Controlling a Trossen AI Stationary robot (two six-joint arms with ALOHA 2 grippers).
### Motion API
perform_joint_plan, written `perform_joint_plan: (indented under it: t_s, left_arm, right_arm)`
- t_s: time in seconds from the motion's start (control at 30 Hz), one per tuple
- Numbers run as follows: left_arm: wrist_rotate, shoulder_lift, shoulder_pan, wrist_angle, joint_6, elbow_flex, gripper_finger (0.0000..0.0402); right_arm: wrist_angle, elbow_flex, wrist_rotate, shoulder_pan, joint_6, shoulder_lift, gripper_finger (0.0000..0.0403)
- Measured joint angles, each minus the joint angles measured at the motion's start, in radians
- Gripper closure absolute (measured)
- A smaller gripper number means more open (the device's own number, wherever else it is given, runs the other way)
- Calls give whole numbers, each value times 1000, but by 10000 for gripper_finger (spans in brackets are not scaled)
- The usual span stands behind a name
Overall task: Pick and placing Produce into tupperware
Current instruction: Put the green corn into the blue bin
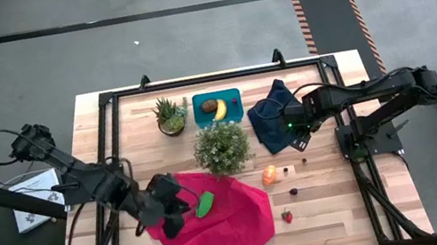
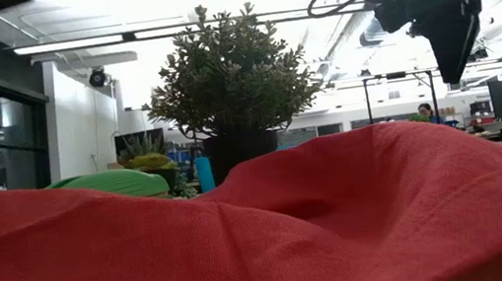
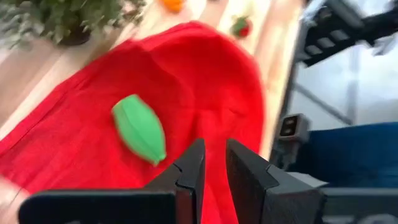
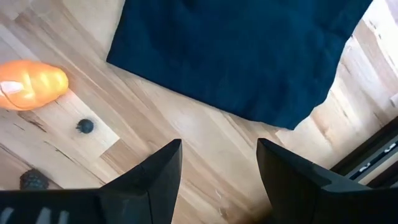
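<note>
A green piece [image 1: 205, 204] [image 3: 139, 129] lies on a red cloth [image 1: 218, 222] at the table's near middle. My left gripper [image 1: 172, 207] [image 3: 214, 163] hovers above the cloth just left of it, slanting down, fingers a little apart with nothing between them. The teal tupperware [image 1: 232, 96] stands at the far middle and holds a brown oval [image 1: 209, 106] and a yellow banana [image 1: 221, 109]. My right gripper [image 1: 297, 133] [image 4: 219, 163] points down, open, over bare wood by a navy cloth [image 1: 270, 120]. An orange piece [image 1: 270, 174] [image 4: 31, 84], dark bits [image 1: 294, 190] and a strawberry [image 1: 287, 215] lie on the wood.
A bushy potted plant [image 1: 223, 147] stands between the tupperware and the red cloth, and a small spiky plant [image 1: 169, 115] stands left of the tupperware. A black frame [image 1: 107, 102] runs along the table's edges. In the low view the red cloth [image 2: 266, 238] fills the foreground.
</note>
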Motion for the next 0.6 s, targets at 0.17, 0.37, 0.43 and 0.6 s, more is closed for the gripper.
perform_joint_plan:
  t_s: [0.17, 0.37, 0.43, 0.6]
  left_arm:
    - [-63, 154, -17, -247, -95, 190, 348]
    - [-44, 327, 11, -366, -88, 323, 348]
    - [-44, 362, 30, -335, -104, 332, 348]
    - [-10, 402, 62, -341, -147, 327, 347]
  right_arm:
    - [6, 1, 7, 0, -52, -14, 204]
    - [19, 1, 10, 0, -104, -37, 204]
    - [23, 1, 10, 0, -117, -48, 204]
    - [30, 1, 9, 0, -155, -71, 204]
